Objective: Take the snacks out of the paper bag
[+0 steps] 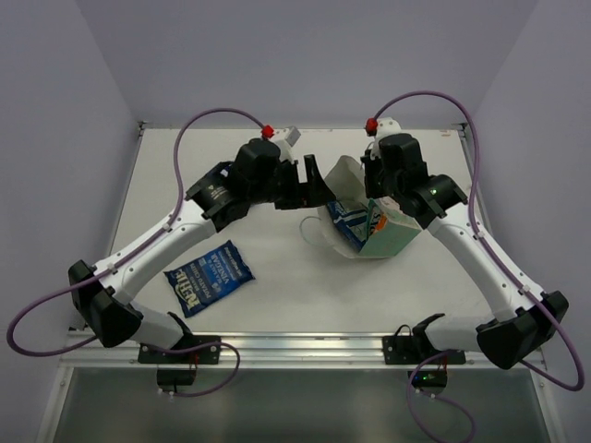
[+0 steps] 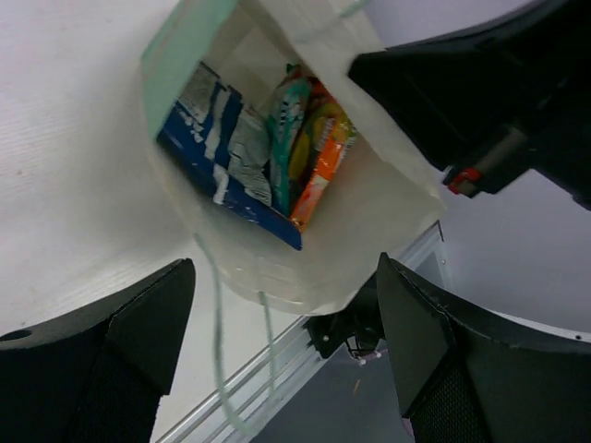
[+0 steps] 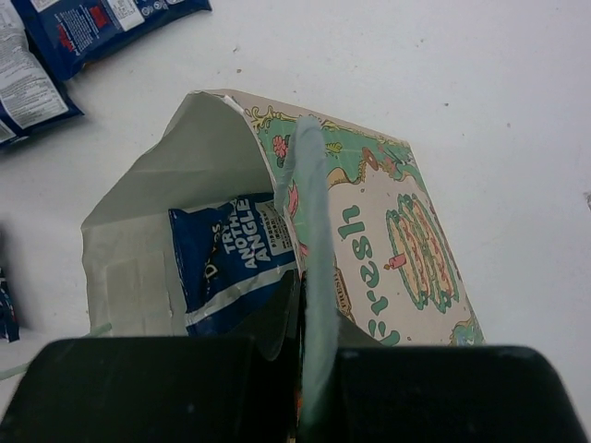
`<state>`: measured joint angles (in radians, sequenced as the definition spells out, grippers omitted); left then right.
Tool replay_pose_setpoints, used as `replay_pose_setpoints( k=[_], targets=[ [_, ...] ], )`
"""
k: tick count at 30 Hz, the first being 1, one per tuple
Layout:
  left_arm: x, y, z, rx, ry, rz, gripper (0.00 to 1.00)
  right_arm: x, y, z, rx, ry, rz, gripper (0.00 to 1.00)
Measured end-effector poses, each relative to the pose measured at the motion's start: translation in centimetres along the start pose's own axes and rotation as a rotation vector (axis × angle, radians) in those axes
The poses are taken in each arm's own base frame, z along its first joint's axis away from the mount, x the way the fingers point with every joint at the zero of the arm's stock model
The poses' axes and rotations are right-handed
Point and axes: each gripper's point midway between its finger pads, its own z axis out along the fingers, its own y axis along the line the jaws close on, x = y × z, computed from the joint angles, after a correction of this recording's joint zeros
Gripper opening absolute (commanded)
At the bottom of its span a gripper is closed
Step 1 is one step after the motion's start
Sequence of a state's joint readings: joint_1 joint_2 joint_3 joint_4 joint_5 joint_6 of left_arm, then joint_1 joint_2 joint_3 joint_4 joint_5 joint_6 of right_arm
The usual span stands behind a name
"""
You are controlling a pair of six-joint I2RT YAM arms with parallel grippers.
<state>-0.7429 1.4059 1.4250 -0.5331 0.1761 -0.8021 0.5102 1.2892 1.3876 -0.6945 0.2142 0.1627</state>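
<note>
Mint-green paper bag lies on its side at about 3 o'clock from the middle of the table, its mouth turned toward 9 o'clock. The left gripper hovers just outside that mouth, fingers spread wide with nothing between them. The right gripper is pinched together on the upper edge of the bag's wall and props the mouth open. In the left wrist view a blue-and-white packet lies against the wall at 9 o'clock of the opening. A teal packet and an orange packet stand on edge beside it toward 3 o'clock, all touching. One loose blue packet is already out at 8 o'clock on the table, and the right wrist view shows other loose packets at 11 o'clock beyond the bag. To do the next pick well, the left gripper should enter straight along the bag's length and clear of the rim and the dangling handle. One finger should go on each face of a single packet; the blue-and-white one looks nearest the mouth. Foil is likely slippery, so a bite on the sealed edge seems safest. The neighbours may drag out with it, so pull slowly while the right gripper anchors the bag.
</note>
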Motion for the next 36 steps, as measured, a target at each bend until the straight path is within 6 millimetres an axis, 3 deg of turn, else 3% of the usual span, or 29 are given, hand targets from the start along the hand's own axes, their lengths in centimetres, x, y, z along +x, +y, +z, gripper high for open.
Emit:
replay_pose_setpoints(
  k=[5, 10, 18, 27, 36],
  targets=[
    [-0.8, -4.3, 0.7, 0.091, -0.014, 0.028, 0.83, -0.1, 0.1, 0.1, 0.000, -0.006, 0.013, 0.00],
    [-0.5, -5.1, 2.3, 0.097, -0.006, 0.011, 0.82, -0.2, 0.3, 0.5, -0.001, -0.007, 0.029, 0.00],
    [3.3, -2.2, 8.0, -0.003, 0.109, -0.033, 0.80, -0.4, 0.5, 0.8, -0.003, -0.012, 0.053, 0.00],
    [3.7, 0.4, 10.1, -0.115, 0.085, -0.049, 0.81, -0.2, 0.8, 0.8, -0.008, -0.009, 0.082, 0.00],
    [6.0, 6.4, 14.2, -0.322, 0.119, -0.039, 0.81, 1.0, 1.7, 0.8, -0.028, 0.014, 0.105, 0.00]
  ],
)
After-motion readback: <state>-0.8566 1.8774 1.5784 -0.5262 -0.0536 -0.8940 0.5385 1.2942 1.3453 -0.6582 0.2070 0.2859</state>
